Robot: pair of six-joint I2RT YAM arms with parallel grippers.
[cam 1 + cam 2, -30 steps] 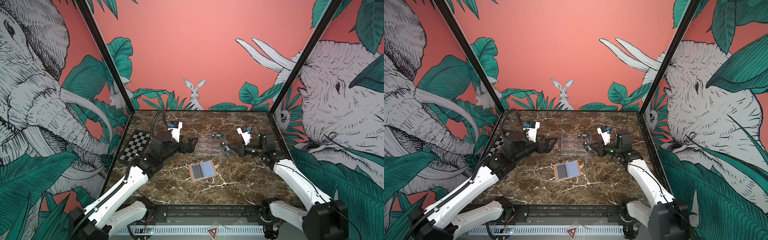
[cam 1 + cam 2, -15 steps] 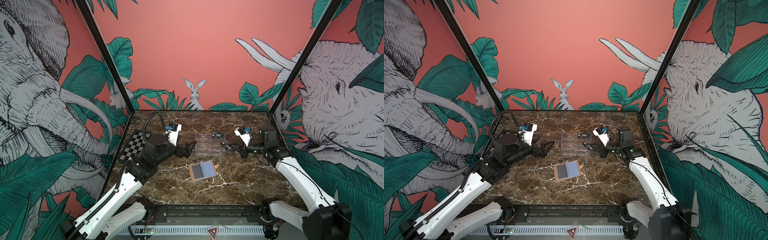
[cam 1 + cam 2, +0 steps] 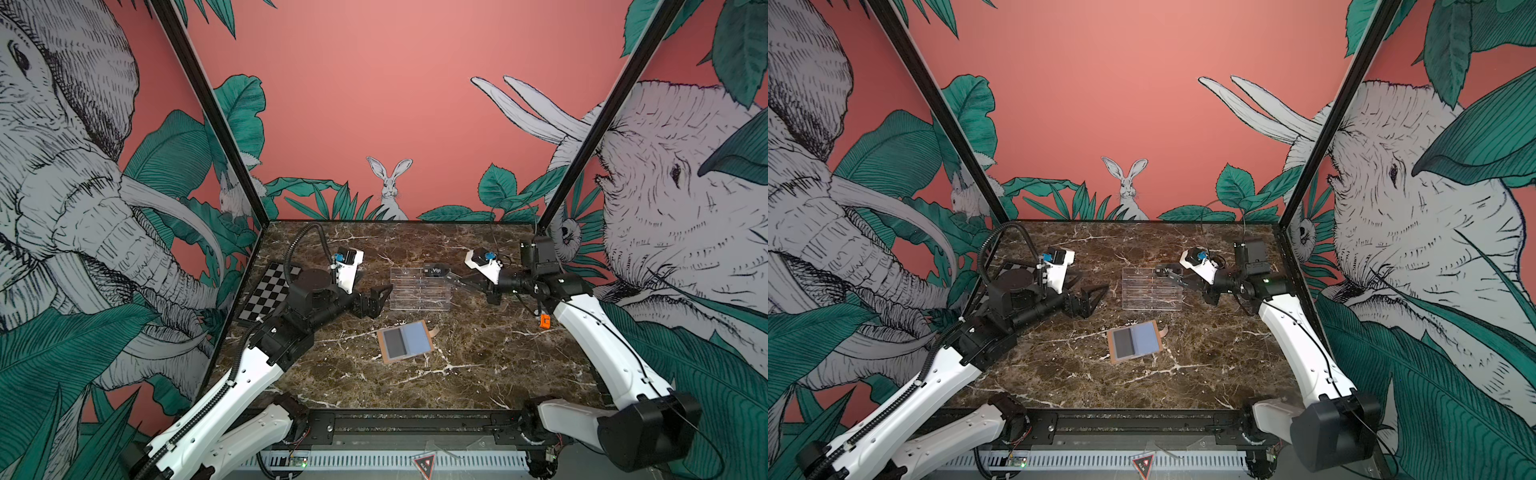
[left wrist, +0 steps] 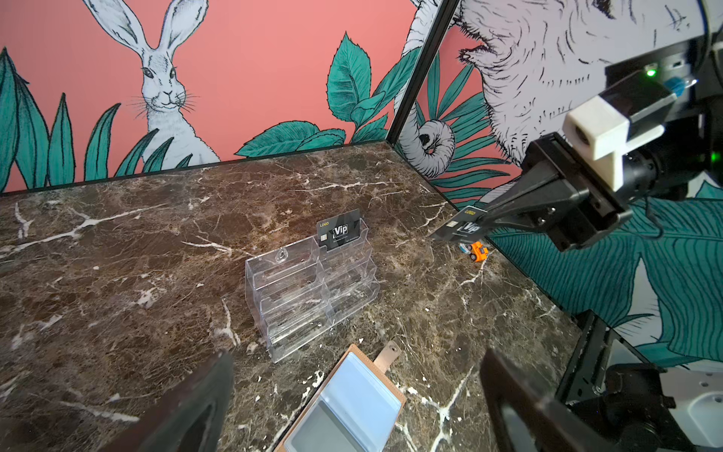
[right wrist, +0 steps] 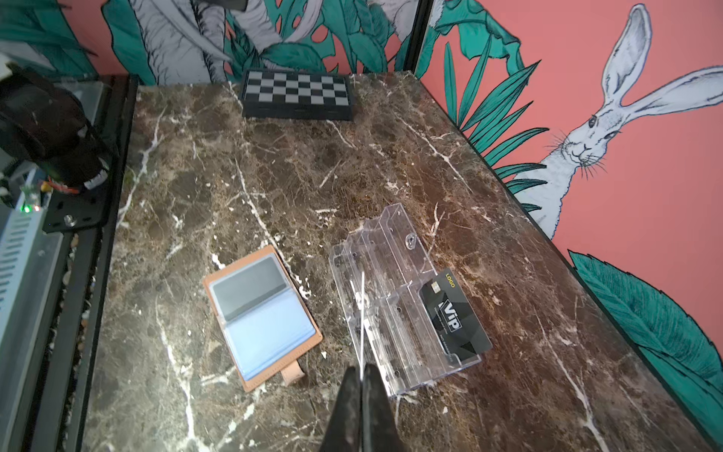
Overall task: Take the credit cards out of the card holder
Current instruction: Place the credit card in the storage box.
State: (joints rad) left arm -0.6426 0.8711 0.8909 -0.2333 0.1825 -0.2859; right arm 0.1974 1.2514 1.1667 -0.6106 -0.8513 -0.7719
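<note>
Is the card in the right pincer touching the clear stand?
Apart. In the left wrist view, bare marble shows between the pinched card and the clear stand.

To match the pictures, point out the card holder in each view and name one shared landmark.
In a top view: card holder lies open mid-table, in front of the clear stand.
In a top view: card holder, same place.
Left wrist: partly cut off, near the stand's lowest tier.
Right wrist: whole, beside the stand.
Shared landmark: the clear stand.

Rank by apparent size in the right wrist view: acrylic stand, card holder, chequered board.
1. acrylic stand
2. card holder
3. chequered board, though it lies farthest from the camera, so its rank is unsure.
</note>
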